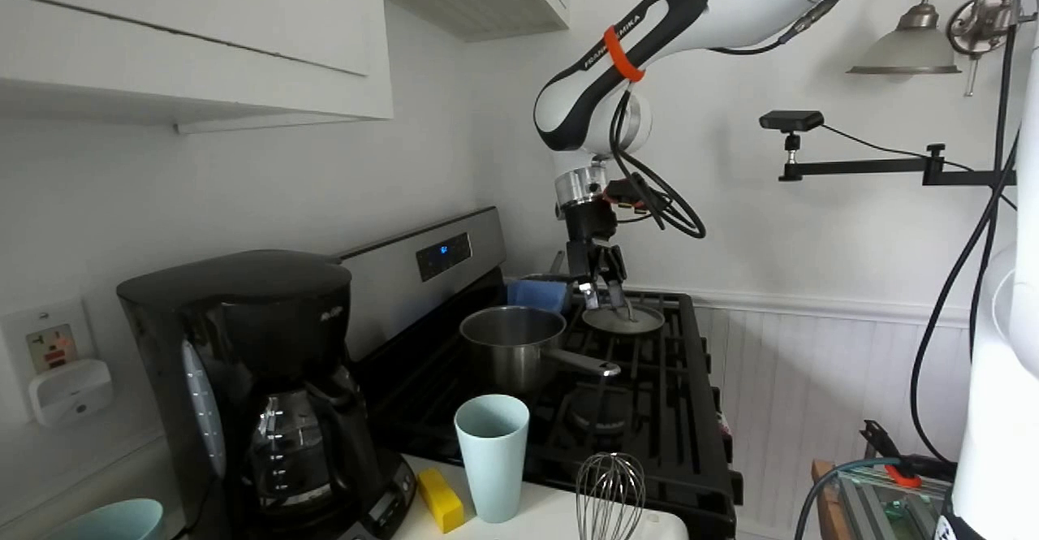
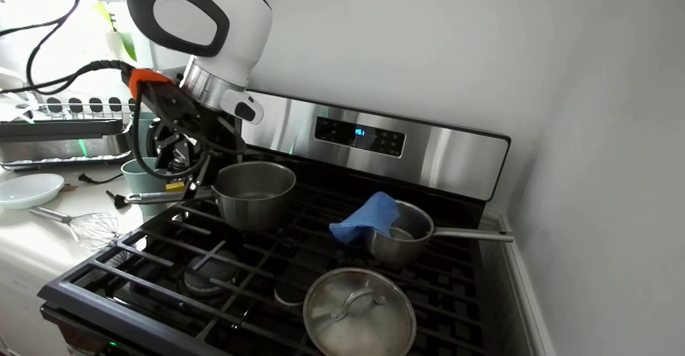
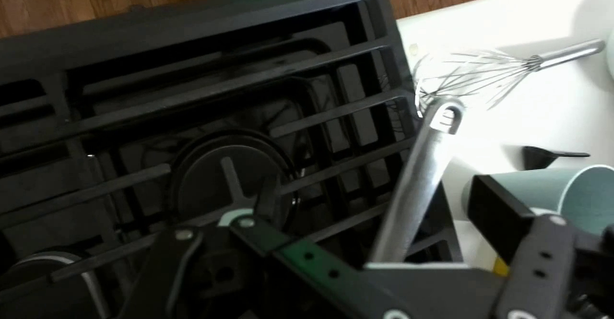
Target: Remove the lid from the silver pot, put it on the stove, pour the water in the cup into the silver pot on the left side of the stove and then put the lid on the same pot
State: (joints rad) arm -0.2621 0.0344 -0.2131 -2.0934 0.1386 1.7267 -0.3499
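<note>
The pot (image 2: pixel 252 206) sits open at the left of the stove (image 2: pixel 257 292); the lid (image 2: pixel 359 316) lies toward the front, near a pan (image 2: pixel 393 251) whose inside only an exterior view reveals. The wrist view shows the gripper (image 3: pixel 383 202) with fingers (image 3: pixel 499 213) apart, the pot's handle (image 3: pixel 415 180) between them, contact unclear. The cup (image 1: pixel 493 463) stands on the counter (image 1: pixel 548 511).

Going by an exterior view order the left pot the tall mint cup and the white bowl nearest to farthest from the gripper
1. Left pot, on the stove
2. Mint cup, on the counter
3. White bowl, farther left
</note>
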